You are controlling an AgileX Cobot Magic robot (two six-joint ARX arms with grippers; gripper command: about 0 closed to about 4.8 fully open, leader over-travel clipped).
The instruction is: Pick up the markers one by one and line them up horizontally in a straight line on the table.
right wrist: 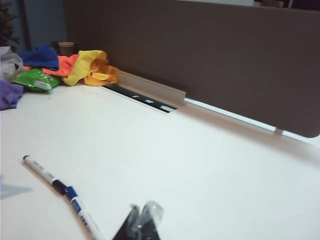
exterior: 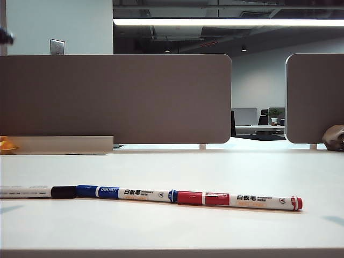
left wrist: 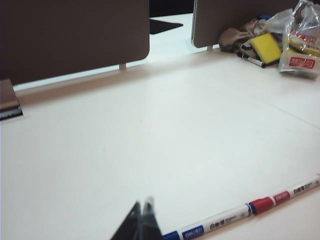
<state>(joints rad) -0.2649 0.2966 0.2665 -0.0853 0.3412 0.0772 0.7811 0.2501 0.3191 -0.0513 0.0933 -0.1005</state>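
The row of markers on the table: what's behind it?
Behind the black marker, blue marker and red marker lies bare table, then grey-brown divider panels. Whatever sits beyond the panels is hidden, save an office glimpsed through their gap.

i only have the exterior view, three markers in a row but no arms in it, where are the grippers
Observer: The left gripper is shut, hanging above the table just short of the blue marker.
Operator: and the right one
Observer: The right gripper is shut too, empty, high above the table, well to the right of where the black marker meets the blue one.
Operator: black marker runs off my left edge, is its far end ok
Observer: Yes, the right wrist view shows its whole barrel, ending in a small black tip, lying flat.
Operator: anything near the red marker's side
Observer: Beyond the red marker, at the back by the dividers, sits a yellow sponge among bags.
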